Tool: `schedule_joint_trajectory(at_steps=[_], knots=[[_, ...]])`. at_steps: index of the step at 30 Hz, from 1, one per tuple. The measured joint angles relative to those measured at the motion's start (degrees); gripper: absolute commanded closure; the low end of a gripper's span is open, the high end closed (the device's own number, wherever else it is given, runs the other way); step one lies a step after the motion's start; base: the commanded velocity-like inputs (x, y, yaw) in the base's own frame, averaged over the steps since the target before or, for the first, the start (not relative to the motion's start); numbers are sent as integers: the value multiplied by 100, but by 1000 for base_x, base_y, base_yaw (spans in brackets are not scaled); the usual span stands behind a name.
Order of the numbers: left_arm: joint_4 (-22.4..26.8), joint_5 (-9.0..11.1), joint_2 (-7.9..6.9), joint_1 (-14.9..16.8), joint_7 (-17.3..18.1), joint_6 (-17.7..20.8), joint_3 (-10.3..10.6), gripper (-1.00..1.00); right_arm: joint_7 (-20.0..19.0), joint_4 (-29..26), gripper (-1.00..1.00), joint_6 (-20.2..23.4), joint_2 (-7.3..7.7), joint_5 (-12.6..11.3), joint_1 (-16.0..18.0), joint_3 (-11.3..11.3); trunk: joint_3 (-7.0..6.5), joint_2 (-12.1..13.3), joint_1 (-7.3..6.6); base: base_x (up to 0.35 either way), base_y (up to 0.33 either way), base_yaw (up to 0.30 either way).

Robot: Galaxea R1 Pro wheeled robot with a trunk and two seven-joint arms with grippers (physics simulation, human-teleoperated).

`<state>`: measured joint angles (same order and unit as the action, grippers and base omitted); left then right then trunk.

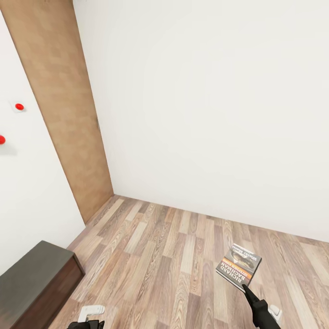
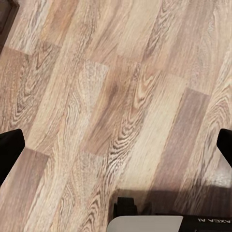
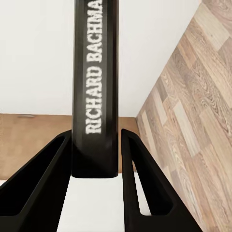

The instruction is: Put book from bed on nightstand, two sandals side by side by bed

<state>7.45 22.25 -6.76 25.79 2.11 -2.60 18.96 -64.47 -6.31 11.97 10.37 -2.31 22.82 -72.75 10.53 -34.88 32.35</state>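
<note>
Left gripper (image 2: 116, 150) is hanging over bare wood-plank floor (image 1: 151, 256) with its jaws spread wide and nothing between them. At the head view's lower left a dark brown cabinet (image 1: 32, 278) is sitting against the wall. Lower right, the right gripper (image 3: 96, 159) is pinching the book (image 1: 238, 265) by its spine edge, held in mid-air. That thin grip is risking a slip or twist while the robot is driving.

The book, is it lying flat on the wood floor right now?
No, the book is held up off the floor, its spine pinched between the two fingers of the right claw.
</note>
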Motion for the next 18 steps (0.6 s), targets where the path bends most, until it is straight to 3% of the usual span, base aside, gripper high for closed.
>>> schedule_joint_trajectory(at_steps=[18], knots=[[4,0,-6,0,0,0,0,-100,7,-7,100,-8,-48,8,0,11,-162,0,0,0,0,0]])
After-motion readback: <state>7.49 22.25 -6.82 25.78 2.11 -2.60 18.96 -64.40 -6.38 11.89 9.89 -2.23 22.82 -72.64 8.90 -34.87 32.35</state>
